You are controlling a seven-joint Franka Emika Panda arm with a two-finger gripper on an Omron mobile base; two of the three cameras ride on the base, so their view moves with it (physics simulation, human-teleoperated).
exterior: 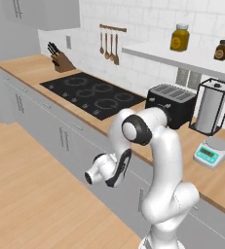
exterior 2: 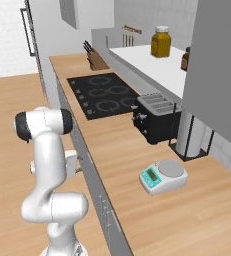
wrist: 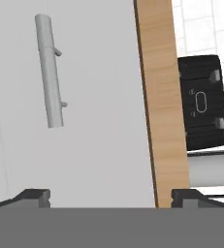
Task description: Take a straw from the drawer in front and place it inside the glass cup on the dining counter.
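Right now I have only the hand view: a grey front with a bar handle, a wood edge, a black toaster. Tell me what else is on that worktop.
Observer: A teal-and-white kitchen scale sits on the worktop, in front of the paper towel holder.
Operator: Now give me the other side of the toaster.
Observer: A black hob is set into the worktop there, left of the toaster in the left base view.
Operator: Report the far end.
Observer: A knife block stands by the wall, past the hob.
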